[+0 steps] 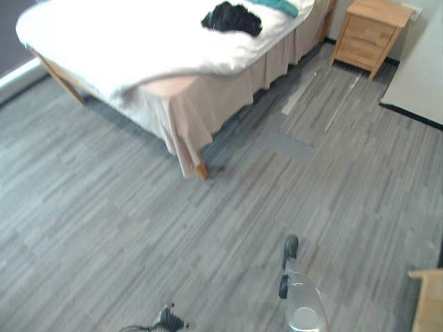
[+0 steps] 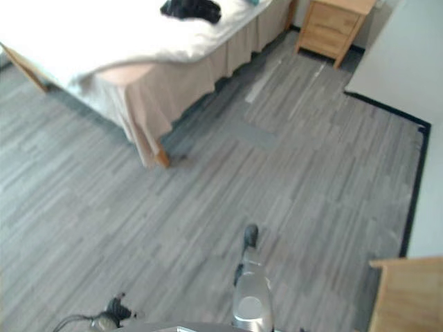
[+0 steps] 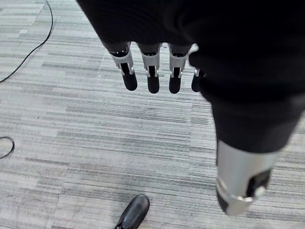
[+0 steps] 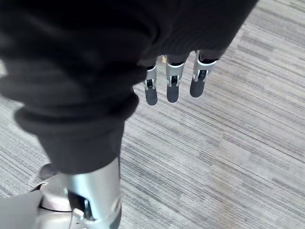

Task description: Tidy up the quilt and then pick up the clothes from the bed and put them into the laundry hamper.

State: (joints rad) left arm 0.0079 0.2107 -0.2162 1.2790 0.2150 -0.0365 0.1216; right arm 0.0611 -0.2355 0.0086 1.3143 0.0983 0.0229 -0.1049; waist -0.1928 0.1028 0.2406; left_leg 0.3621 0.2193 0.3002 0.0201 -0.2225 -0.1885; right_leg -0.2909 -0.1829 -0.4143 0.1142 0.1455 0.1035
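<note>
Both hands empty. Left hand (image 3: pixel 152 71) hangs over bare floor (image 1: pixel 138 235), fingers straight and relaxed, nothing between them and the thumb. Right hand (image 4: pixel 174 78) the same: fingers loose and extended, floor boards past the tips, nothing held.

Bed (image 1: pixel 208 97) sits well ahead of both hands, up and to the left of the right hand's line, with open floor between. White quilt (image 1: pixel 124 41) covers the top; one corner near the bed foot looks pulled back, showing a pinkish patch of mattress or sheet, so my read is the quilt is not fully squared off, though most of its surface is washed out and hard to judge. Black clothes (image 1: pixel 232 17) lie bunched on the quilt at the far side, with a teal garment (image 1: pixel 280 5) just beside them toward the headboard end. Wooden nightstand (image 1: pixel 367 31) stands beyond the bed, far from either hand.

Laundry hamper: can't locate it.

Progress estimate: essentially at the start. Quilt tidy looks incomplete, clothes untouched on the bed, nothing in hand. Remaining: close the distance to the bed, straighten the quilt, grab both garments, find the hamper, drop them in.
</note>
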